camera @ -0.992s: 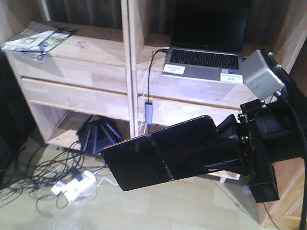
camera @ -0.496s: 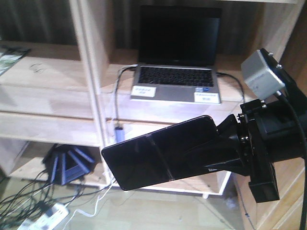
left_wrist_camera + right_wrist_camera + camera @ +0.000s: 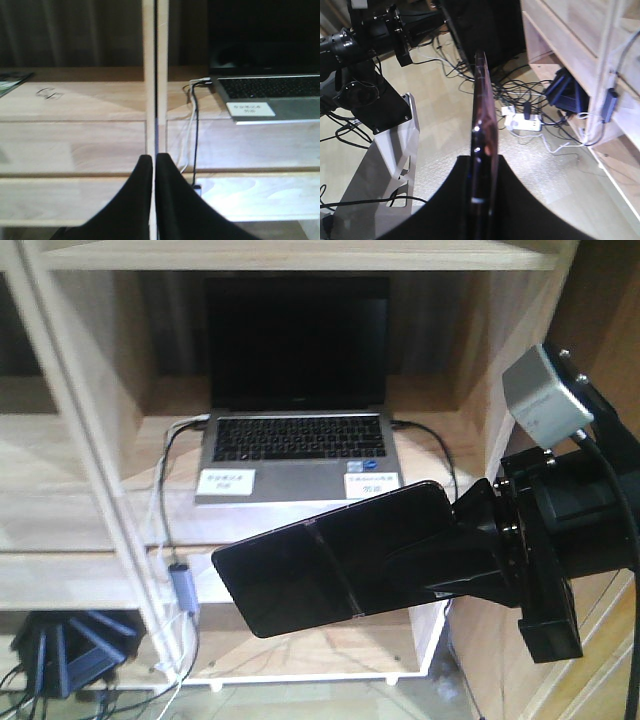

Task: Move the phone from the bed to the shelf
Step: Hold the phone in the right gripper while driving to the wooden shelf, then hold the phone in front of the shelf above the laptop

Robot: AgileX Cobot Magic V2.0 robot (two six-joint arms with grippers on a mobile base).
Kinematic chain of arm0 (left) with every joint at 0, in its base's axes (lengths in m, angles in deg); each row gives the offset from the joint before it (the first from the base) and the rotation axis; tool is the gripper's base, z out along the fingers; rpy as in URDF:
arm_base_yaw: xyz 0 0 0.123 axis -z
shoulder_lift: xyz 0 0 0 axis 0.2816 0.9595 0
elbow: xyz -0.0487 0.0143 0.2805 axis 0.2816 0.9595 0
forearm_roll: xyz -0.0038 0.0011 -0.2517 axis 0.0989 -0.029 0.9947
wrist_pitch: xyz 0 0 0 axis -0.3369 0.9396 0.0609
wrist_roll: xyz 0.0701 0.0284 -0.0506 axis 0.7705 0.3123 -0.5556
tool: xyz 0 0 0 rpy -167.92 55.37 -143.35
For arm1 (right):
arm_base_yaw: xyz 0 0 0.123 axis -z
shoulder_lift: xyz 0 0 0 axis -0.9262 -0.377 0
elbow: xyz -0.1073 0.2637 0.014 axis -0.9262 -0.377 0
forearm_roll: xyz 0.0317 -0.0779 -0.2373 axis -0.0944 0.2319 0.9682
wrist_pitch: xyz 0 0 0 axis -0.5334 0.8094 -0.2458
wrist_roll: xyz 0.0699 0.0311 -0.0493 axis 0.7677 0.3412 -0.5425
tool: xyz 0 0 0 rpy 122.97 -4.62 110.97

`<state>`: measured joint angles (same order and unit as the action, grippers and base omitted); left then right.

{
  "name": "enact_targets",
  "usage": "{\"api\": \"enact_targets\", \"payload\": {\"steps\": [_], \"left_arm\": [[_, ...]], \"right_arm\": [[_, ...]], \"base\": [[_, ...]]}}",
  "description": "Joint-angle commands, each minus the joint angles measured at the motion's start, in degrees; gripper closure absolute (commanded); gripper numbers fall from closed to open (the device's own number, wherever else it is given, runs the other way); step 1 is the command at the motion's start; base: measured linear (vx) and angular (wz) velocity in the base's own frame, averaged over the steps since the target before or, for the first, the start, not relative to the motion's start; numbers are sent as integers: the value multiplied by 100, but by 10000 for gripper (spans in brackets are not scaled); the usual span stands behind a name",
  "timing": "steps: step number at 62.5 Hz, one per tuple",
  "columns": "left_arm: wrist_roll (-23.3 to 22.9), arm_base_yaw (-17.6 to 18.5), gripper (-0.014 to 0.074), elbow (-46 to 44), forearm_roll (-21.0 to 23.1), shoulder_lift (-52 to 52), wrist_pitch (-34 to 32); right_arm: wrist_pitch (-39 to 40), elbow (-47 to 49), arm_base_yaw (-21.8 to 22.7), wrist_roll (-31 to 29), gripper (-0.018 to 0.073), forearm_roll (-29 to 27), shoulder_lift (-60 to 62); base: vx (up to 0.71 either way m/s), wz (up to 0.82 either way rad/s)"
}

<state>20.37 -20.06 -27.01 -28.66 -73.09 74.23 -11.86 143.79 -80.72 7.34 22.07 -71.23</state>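
- Phone [image 3: 320, 565], thin, glossy and hinged, hung at the centre of the front view before the shelf [image 3: 90, 515], clamped at its right-hand end by the right gripper [image 3: 481, 167].
- It looked light, slippery and fragile; pinching the flat faces near one end, clear of the crease, seemed safest.
- Left gripper [image 3: 153, 170] had its fingers pressed together on nothing.
- Shelf looked hard and level; a laptop [image 3: 295, 440] filled its middle, and cables [image 3: 520, 107] lay tangled below.

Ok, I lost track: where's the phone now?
Front view: the phone is held in the right gripper, in mid-air before the shelf, lower than the laptop.
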Motion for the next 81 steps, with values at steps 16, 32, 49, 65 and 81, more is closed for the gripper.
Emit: {"api": "enact_targets", "payload": {"steps": [16, 32, 49, 65, 81], "left_arm": [[-22, -11, 596, 14, 36, -38, -418], [-22, -11, 596, 14, 36, -38, -418], [-22, -11, 596, 14, 36, -38, -418], [-22, -11, 596, 14, 36, -38, -418], [-22, -11, 596, 14, 36, -38, -418]], "right_arm": [[-325, 161, 14, -30, 564, -489, 111], [-325, 161, 14, -30, 564, -489, 111], [-325, 161, 14, -30, 564, -489, 111], [-325, 161, 14, -30, 564, -489, 111], [-325, 161, 14, -30, 564, -489, 111]], "base": [[21, -15], [19, -2], [18, 9], [16, 7], [13, 5]]}}
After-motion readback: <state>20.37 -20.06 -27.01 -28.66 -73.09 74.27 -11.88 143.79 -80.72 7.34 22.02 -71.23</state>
